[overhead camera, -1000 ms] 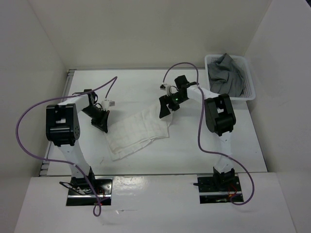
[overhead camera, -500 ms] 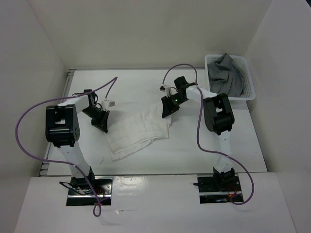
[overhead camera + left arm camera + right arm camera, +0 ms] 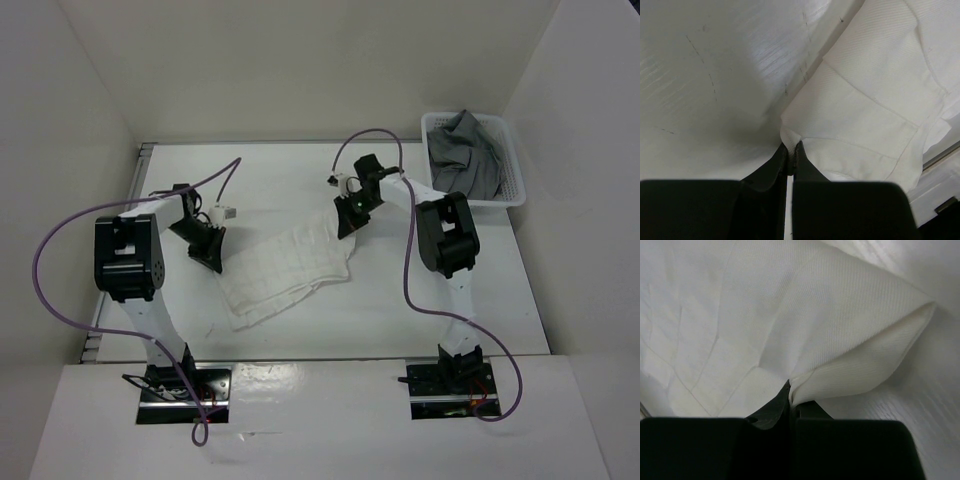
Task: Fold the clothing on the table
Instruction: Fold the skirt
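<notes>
I see the white pleated skirt lying rumpled and creased in the middle of the desk. My left hand pinches its left corner, and my right hand is clamped on its folded right edge.

The pleated skirt is white, its fine ribbed weave crossed by faint crease lines that read as a loose grid from above. The table is white too, with brushed streaks and a few thin dark scuffs. The mesh basket is white, and the garment in it is plain grey. Both arms are white with black joints, trailing purple cables. The left gripper and right gripper are black.
</notes>
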Tool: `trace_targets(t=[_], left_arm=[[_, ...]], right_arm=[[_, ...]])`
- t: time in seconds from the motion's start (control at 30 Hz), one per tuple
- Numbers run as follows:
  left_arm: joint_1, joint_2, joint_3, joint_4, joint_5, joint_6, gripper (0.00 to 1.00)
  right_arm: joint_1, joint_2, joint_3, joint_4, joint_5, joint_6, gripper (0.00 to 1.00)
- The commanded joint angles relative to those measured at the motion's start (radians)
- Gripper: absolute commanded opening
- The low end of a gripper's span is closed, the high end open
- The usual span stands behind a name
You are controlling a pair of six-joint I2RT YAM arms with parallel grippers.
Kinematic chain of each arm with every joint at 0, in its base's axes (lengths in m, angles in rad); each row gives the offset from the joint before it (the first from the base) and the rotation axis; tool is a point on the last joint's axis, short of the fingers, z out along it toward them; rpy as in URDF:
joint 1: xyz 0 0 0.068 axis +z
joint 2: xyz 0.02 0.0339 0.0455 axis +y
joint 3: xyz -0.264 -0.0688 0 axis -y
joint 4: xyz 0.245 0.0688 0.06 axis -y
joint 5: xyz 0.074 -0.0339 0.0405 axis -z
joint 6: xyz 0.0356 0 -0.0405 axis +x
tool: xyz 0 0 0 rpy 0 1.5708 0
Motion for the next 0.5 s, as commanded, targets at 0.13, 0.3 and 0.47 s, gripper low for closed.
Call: trace_targets(t=[0.13, 0.3, 0.47], left_arm=[[-0.013, 0.111, 0.117, 0.028, 0.0, -0.044, 0.03], [-0.067, 0.15, 0.163, 0.028, 0.0, -0.066, 0.03], [-0.076, 0.18, 0.185, 0.038, 0.021, -0.098, 0.03]], right_arm=[[0.035, -0.041, 0.221, -0.065, 0.368, -0.001, 0.0], [0.123, -0.052, 0.315, -0.119, 0.505, -0.025, 0.0], [0.245, -0.062, 0.358, -0.182, 0.539, -0.036, 0.0]])
